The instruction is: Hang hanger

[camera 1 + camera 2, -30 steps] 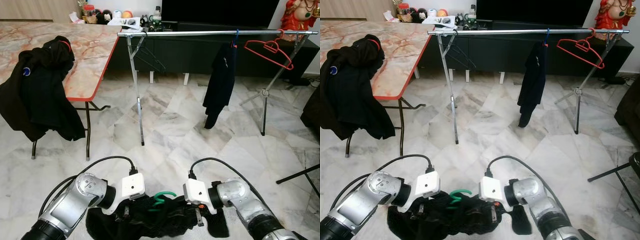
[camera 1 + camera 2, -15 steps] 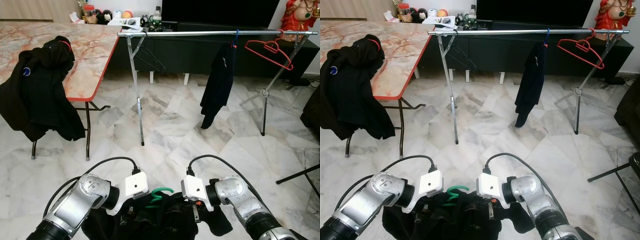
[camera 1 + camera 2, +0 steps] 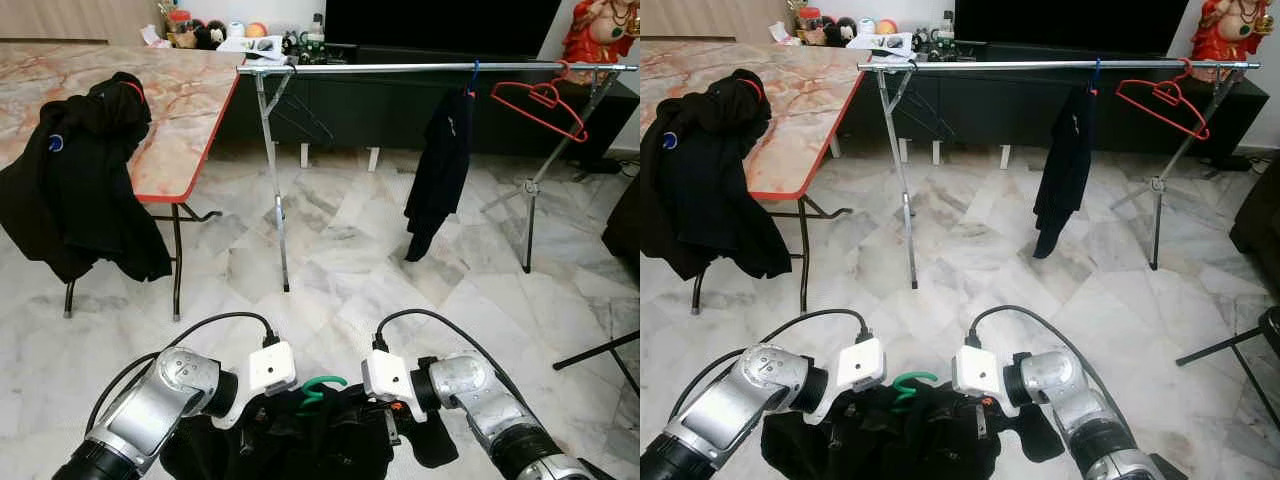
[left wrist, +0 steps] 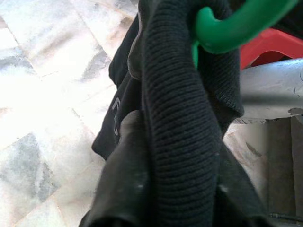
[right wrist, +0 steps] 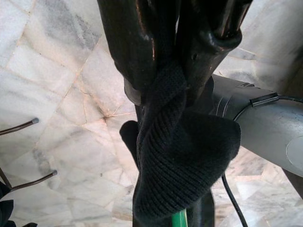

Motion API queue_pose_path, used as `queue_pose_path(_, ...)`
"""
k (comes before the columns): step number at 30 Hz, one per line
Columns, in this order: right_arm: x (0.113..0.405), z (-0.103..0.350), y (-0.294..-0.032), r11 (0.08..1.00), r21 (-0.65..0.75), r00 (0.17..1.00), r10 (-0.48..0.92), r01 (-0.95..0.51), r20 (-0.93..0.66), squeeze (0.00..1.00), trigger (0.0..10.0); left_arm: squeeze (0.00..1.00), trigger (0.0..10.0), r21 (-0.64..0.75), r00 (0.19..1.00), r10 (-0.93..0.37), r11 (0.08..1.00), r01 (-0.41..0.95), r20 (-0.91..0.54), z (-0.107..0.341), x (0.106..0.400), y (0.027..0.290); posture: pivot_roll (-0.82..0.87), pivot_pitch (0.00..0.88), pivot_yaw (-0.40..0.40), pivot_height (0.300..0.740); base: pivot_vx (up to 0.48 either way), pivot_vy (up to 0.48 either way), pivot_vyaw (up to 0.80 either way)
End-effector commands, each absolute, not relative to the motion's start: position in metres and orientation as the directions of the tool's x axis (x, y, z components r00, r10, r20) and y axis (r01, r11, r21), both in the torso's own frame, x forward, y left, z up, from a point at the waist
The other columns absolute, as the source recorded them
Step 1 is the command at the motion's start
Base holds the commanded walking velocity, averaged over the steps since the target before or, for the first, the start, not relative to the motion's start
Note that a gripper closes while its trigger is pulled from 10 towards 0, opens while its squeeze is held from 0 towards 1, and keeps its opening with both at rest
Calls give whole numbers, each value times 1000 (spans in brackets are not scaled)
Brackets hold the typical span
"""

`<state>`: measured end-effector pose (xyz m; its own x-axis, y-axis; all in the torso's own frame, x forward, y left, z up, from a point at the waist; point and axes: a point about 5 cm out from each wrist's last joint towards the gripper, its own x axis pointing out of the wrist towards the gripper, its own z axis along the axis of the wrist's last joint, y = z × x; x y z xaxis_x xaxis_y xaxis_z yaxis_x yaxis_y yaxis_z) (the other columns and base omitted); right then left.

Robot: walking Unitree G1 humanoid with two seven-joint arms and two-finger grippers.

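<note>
A black knit garment on a green hanger hangs low in front of me, just above the marble floor. My left gripper is shut on the knit beside the green hook. My right gripper pinches a fold of the same knit on the other side; the fabric hides its fingertips in the eye views. Ahead stands a clothes rack with a silver rail. A black top hangs from it on a blue hanger, and an empty red hanger hangs near the rail's right end.
A marble-topped table stands at the left with a black jacket draped over its edge. Thin black hangers hang at the rail's left end. A dark TV cabinet runs behind the rack. A black stand leg crosses the floor at right.
Both grippers have drawn slightly closer together and the garment is bunched more between them. The black top on the rail has swayed a little.
</note>
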<state>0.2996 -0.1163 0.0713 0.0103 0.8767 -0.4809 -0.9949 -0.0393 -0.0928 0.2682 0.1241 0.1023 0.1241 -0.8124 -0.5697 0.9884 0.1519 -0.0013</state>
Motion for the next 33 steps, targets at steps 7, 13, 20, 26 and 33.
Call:
queue_pose_path(7, 305, 81, -114, -2, -130, 55, 900, -991, -432, 0, 0, 0, 0, -8, 112, -829, 139, 990, -549, 105, 268, 118, 98, 79, -25, 740, 0, 0, 0)
queue_pose_path(13, 305, 81, -114, 3, -128, 59, 899, -992, -434, 0, 0, 0, 0, -6, 114, -827, 141, 990, -550, 105, 268, 119, 103, 82, -24, 740, 0, 0, 0)
queue_pose_path(20, 306, 81, -114, 8, -127, 63, 898, -992, -436, 0, 0, 0, 0, -6, 116, -829, 142, 990, -548, 106, 269, 118, 105, 84, -26, 740, 0, 0, 0)
queue_pose_path(26, 306, 80, -115, 8, -125, 63, 895, -992, -442, 0, 4078, 0, 0, -7, 114, -829, 141, 990, -547, 106, 268, 118, 104, 85, -26, 740, 0, 0, 0)
queue_pose_path(33, 304, 79, -117, -22, -88, 20, 891, -996, -453, 1000, 10000, 0, 0, -5, 115, -829, 141, 990, -547, 106, 269, 118, 102, 86, -28, 740, 0, 0, 0)
